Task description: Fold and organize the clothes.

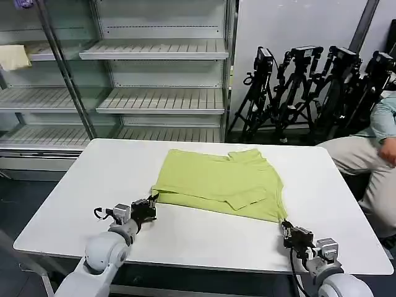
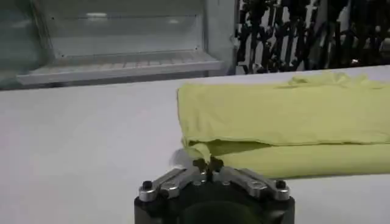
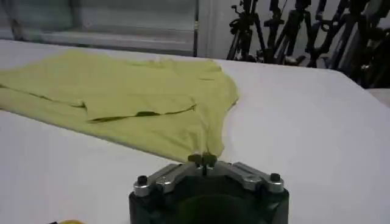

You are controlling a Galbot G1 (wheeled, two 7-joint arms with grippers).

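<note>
On the white table (image 1: 74, 204), the lime-green T-shirt (image 1: 219, 182) lies partly folded at the centre. The left gripper (image 1: 151, 205) pinches the shirt's near-left corner, fingers closed on the fabric. The right gripper (image 1: 286, 230) clamps the near-right corner, its 2 fingertips (image 3: 209, 160) pressed together over the hem.

Premises appear to be a robotics lab or test studio dressed as a shop corner. A white table (image 1: 111, 185) occupies the lower centre of the head view, serving as the work surface. Behind it, upper left, stands a glass-fronted retail display cabinet (image 1: 124, 74) with bare slatted shelves; a pale cream cloth (image 1: 13, 57) lies on one shelf at the far left edge. At upper right, several black camera tripods (image 1: 309, 86) are standing upright against a plain white wall.
</note>
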